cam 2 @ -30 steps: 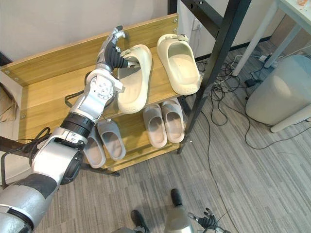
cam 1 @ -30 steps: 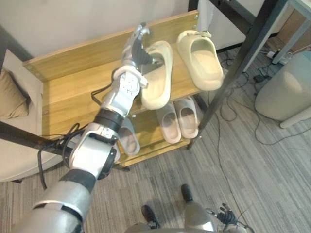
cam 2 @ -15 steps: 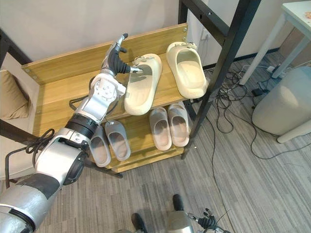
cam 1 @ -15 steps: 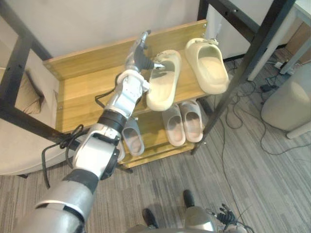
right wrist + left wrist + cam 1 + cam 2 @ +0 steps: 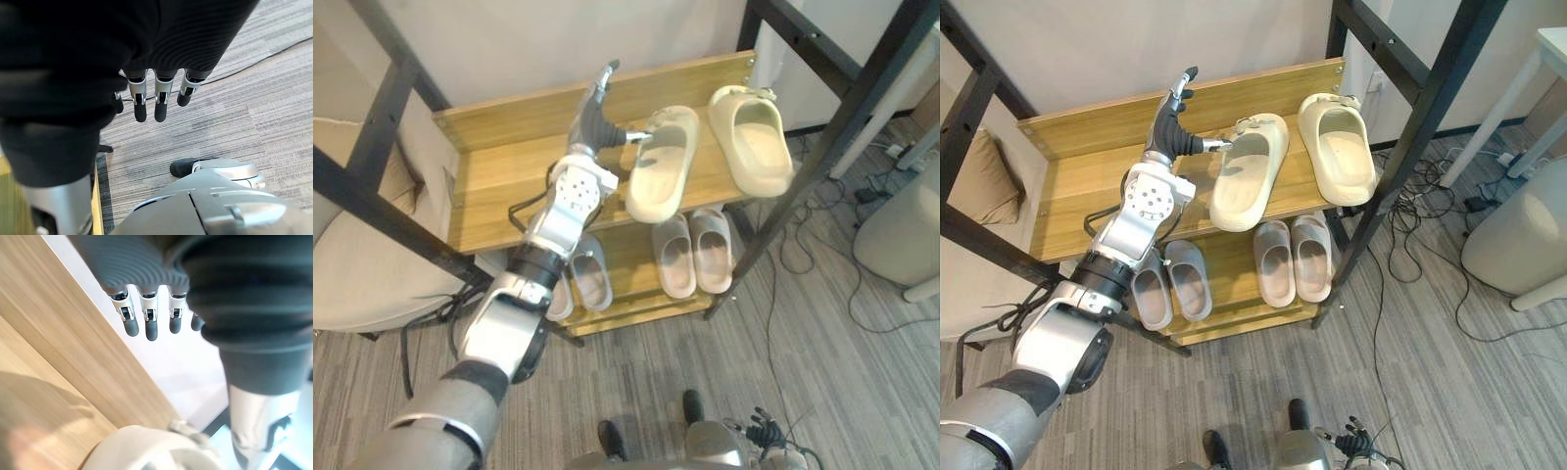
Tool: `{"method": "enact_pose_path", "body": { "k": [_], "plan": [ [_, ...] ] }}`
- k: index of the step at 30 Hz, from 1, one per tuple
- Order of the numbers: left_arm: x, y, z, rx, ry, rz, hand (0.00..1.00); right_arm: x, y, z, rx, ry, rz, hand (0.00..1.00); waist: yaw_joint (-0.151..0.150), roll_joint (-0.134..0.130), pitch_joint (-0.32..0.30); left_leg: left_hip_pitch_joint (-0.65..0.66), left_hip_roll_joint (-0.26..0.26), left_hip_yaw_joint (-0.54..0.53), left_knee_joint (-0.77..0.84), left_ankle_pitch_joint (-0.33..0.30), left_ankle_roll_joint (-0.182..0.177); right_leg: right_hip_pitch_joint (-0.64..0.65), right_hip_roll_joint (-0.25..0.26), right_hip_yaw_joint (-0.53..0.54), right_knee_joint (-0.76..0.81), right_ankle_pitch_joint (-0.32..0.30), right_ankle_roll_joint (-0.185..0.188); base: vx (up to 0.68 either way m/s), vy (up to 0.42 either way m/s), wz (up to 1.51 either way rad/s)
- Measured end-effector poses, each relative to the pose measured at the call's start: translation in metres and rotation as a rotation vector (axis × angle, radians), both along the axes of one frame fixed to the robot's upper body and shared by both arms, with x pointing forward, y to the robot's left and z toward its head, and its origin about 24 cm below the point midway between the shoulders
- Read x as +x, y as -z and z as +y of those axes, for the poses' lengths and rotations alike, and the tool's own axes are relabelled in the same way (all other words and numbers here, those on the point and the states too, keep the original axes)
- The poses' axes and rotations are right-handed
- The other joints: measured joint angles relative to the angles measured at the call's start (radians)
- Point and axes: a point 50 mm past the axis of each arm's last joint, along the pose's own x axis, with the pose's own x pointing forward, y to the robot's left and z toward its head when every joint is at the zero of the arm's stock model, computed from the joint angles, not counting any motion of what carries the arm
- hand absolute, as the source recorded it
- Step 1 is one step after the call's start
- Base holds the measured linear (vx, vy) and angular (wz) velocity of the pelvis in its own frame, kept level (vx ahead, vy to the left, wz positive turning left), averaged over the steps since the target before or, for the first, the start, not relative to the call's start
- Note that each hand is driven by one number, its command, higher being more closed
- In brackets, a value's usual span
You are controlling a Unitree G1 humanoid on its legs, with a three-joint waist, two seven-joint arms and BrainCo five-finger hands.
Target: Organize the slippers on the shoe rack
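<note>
The step in hand is judged to be straightening the cream slipper (image 5: 1246,186) on the top shelf of the shoe rack (image 5: 1077,191). It lies askew, its near end overhanging the front edge, apart from its mate (image 5: 1340,152). The left robot hand (image 5: 1167,127) is spread wide beside its strap, the thumb seemingly touching. Drawing that hand back is called for next. The right robot hand (image 5: 160,98) hangs slack over the floor.

You're in what looks like an office or lab rm w/ a home-style corner set up: striped grey carpet (image 5: 1469,392), loose cables (image 5: 1400,225) on the floor, a black metal frame (image 5: 1410,147) and a white table leg (image 5: 1506,116), plus a wooden shoe rack (image 5: 1087,196) w/ slippers (image 5: 1249,171) and a cushion (image 5: 984,181) beside it.
</note>
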Motion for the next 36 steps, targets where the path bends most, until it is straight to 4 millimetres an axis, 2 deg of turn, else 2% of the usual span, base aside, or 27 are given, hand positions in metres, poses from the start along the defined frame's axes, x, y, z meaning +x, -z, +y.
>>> {"method": "enact_pose_path", "body": {
  "k": [3, 5, 6, 8, 10, 14, 16, 20, 23, 36],
  "plan": [
    [-0.016, 0.020, 0.004, -0.082, 0.046, 0.018, 0.00, 0.000, 0.001, 0.002, 0.004, -0.009, 0.006, 0.00, 0.018, -0.012, -0.011, 0.002, 0.001, -0.019, 0.000, 0.006, 0.000, 0.014, 0.000, -0.022, -0.005, 0.000, 0.000, -0.03, -0.022, 0.20],
    [-0.028, 0.042, 0.010, -0.175, 0.073, 0.076, 0.00, 0.004, 0.001, 0.005, 0.009, -0.021, 0.005, 0.00, 0.033, -0.026, -0.021, 0.004, 0.001, -0.028, 0.000, 0.010, 0.001, 0.022, -0.001, -0.030, -0.005, 0.000, 0.000, -0.04, -0.021, 0.11],
    [-0.029, 0.044, 0.010, -0.186, 0.076, 0.084, 0.00, 0.004, 0.001, 0.006, 0.010, -0.022, 0.005, 0.00, 0.034, -0.027, -0.021, 0.005, 0.001, -0.029, 0.000, 0.010, 0.001, 0.025, -0.002, -0.032, -0.005, 0.000, 0.000, -0.03, -0.011, 0.13],
    [-0.041, 0.066, 0.013, -0.295, 0.104, 0.146, 0.00, 0.003, 0.002, 0.008, 0.011, -0.039, 0.015, 0.00, 0.051, -0.038, -0.028, 0.021, 0.000, -0.038, 0.000, 0.011, 0.002, 0.046, -0.006, -0.041, -0.005, -0.001, 0.000, -0.03, -0.005, 0.11],
    [-0.045, 0.071, 0.012, -0.332, 0.115, 0.163, 0.00, 0.003, 0.002, 0.008, 0.012, -0.041, 0.022, 0.00, 0.060, -0.043, -0.034, 0.020, 0.000, -0.039, 0.000, 0.014, 0.005, 0.046, -0.009, -0.046, -0.006, -0.001, 0.001, -0.05, -0.003, 0.09],
    [-0.059, 0.090, 0.014, -0.427, 0.149, 0.221, 0.00, 0.001, 0.005, 0.014, 0.021, -0.065, 0.045, 0.00, 0.074, -0.068, -0.056, 0.020, -0.001, -0.046, -0.003, 0.015, 0.007, 0.046, -0.011, -0.058, -0.009, -0.001, 0.002, -0.05, -0.006, 0.07],
    [-0.062, 0.095, 0.012, -0.437, 0.157, 0.240, 0.00, 0.002, 0.005, 0.015, 0.022, -0.075, 0.046, 0.00, 0.075, -0.073, -0.062, 0.020, -0.001, -0.050, -0.005, 0.015, 0.007, 0.047, -0.011, -0.060, -0.011, -0.002, 0.003, -0.04, -0.012, 0.06],
    [-0.071, 0.110, -0.008, -0.448, 0.242, 0.315, 0.00, 0.003, 0.005, 0.017, 0.022, -0.081, 0.049, 0.00, 0.081, -0.076, -0.079, 0.015, -0.003, -0.064, -0.006, 0.015, 0.007, 0.048, -0.012, -0.071, -0.011, -0.005, 0.006, 0.00, -0.014, 0.07],
    [-0.076, 0.113, -0.022, -0.456, 0.308, 0.345, 0.00, 0.004, 0.005, 0.017, 0.019, -0.081, 0.050, 0.00, 0.080, -0.074, -0.084, 0.018, -0.001, -0.070, -0.006, 0.015, 0.007, 0.062, -0.012, -0.079, -0.010, -0.007, 0.008, 0.03, -0.021, 0.09],
    [-0.084, 0.129, -0.055, -0.456, 0.419, 0.452, 0.00, 0.004, 0.006, 0.020, 0.010, -0.094, 0.056, 0.00, 0.080, -0.086, -0.091, 0.029, 0.000, -0.062, -0.006, 0.015, 0.006, 0.066, -0.011, -0.077, -0.013, -0.009, 0.011, -0.01, -0.002, 0.00]
  ]
}}
